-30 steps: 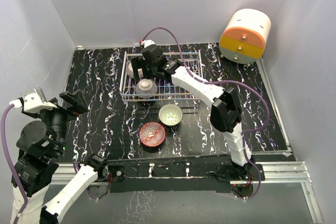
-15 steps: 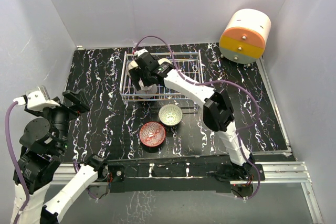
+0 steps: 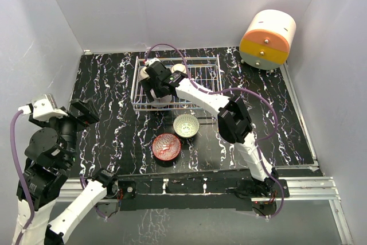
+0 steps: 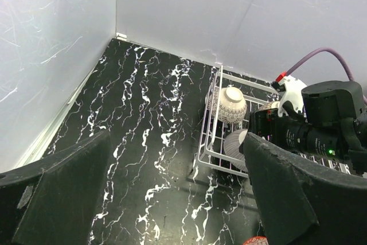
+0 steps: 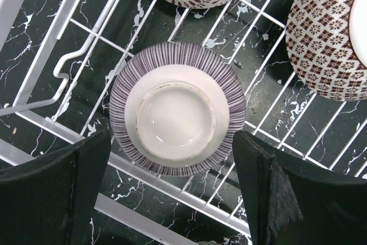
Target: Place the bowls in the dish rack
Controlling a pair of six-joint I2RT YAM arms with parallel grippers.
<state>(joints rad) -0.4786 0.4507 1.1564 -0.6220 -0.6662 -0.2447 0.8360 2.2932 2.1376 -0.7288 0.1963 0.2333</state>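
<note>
Bowls not yet loaded: red bowl (image 3: pixel 166 146) and green bowl (image 3: pixel 186 125), both upright on the table (image 3: pixel 114 84), lower centre of the top view. Left gripper (image 4: pixel 175 153) hangs at lower left, jaws wide, nothing between them.

Further up, the dish rack (image 3: pixel 203 73) holds the striped bowl (image 5: pixel 176 116), upturned. The right gripper (image 5: pixel 172 139) straddles it, jaws wide, pads clear of its rim. We judge a straight vertical move best here, with no sideways drift toward the brown-and-white bowls (image 5: pixel 327 38) alongside.

Only the right wrist view shows that clearance. Only the top view shows the two bowls outside the rack.
</note>
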